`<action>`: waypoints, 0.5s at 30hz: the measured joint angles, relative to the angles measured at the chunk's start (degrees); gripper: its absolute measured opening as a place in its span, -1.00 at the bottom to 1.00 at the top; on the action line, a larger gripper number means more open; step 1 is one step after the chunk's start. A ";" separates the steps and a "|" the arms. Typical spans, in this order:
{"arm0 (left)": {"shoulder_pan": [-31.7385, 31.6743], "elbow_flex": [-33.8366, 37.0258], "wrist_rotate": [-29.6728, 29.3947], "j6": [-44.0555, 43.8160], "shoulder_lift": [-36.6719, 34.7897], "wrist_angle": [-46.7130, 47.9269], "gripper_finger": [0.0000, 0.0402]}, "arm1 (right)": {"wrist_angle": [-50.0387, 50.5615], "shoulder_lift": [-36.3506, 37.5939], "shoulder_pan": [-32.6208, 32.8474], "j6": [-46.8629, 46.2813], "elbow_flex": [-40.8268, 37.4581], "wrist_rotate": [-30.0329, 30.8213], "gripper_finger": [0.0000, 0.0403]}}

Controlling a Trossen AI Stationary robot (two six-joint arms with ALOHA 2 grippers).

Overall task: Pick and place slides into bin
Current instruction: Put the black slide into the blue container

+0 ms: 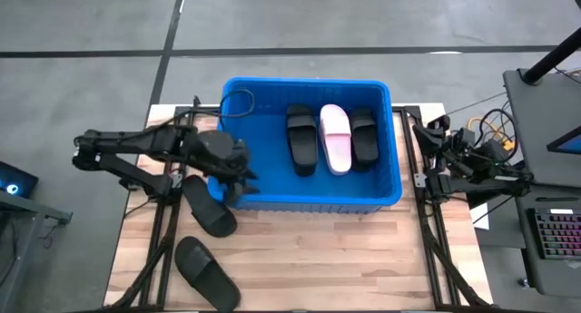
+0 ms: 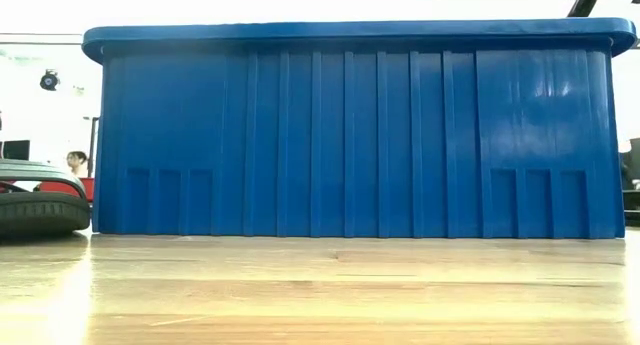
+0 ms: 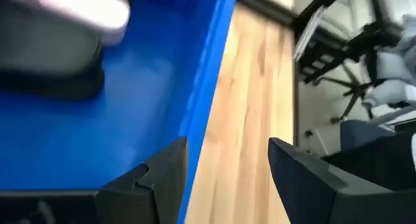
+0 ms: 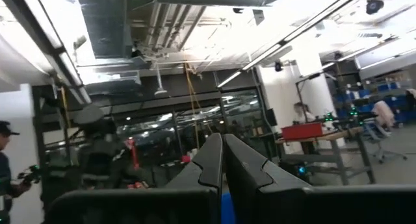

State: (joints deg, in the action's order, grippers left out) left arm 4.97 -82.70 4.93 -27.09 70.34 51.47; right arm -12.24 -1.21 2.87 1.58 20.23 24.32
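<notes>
Blue bin (image 1: 390,193) already holds three slides: two black and one pink (image 1: 335,138). Two black slides (image 1: 209,205) lie on the tabletop (image 1: 363,259), not yet placed. Left pincer (image 1: 231,188) hovers open and empty over the bin's near-left corner, just beside the nearer slide. Right pincer (image 1: 427,132) waits closed, well apart.

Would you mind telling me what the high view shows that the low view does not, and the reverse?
Only the high view shows inside the bin: two black slides and a pink slide. It also shows the empty, open left gripper over the bin's rim and the parked right gripper. Only the low view shows the bin's ribbed wall side-on. Both show the wooden table.
</notes>
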 joint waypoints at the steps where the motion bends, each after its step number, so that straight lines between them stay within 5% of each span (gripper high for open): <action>1: 0.99 -0.38 -0.72 -1.35 0.57 1.85 -0.02 | -0.02 0.00 -0.01 0.01 0.00 0.33 -0.96; 15: 16.15 -4.01 -8.07 -23.05 8.13 13.99 -0.02 | -0.02 0.00 -0.01 1.52 0.00 0.37 -0.96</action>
State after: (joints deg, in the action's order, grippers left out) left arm 21.12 -86.71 -3.14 -50.14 78.48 65.46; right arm -12.26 -1.21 2.86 3.10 20.23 24.69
